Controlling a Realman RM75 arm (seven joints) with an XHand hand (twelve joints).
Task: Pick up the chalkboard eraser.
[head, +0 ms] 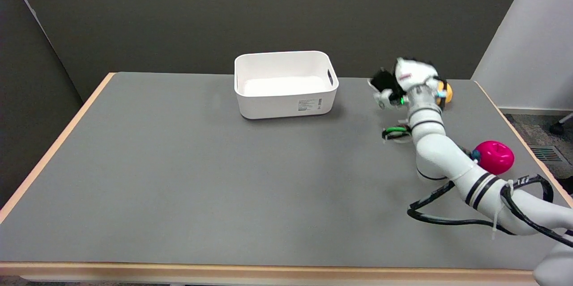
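Running along the left and bottom of the frame, the pale wooden edge (53,149) borders a grey matte tabletop (179,178), whose left and centre parts lie bare.

Above centre stands a white rectangular plastic bin (286,98) with rounded corners and a handle slot in its right wall; only its white floor shows inside. A small label (310,104) with a barcode sits on its front wall, the print too small to read.

Right of the bin, well apart from it, the right hand (403,83) hangs near the table's far edge at the upper right, on the white arm (452,160) that enters from the lower right. A black block shows at its left side; whether this is the chalkboard eraser, or whether the fingers pinch anything, I cannot tell.

Just below the hand lies a small green-and-black item (396,132). A yellow-orange object (445,92) peeks from behind the wrist. Further right, a magenta round object (494,156) sits close to the right edge.
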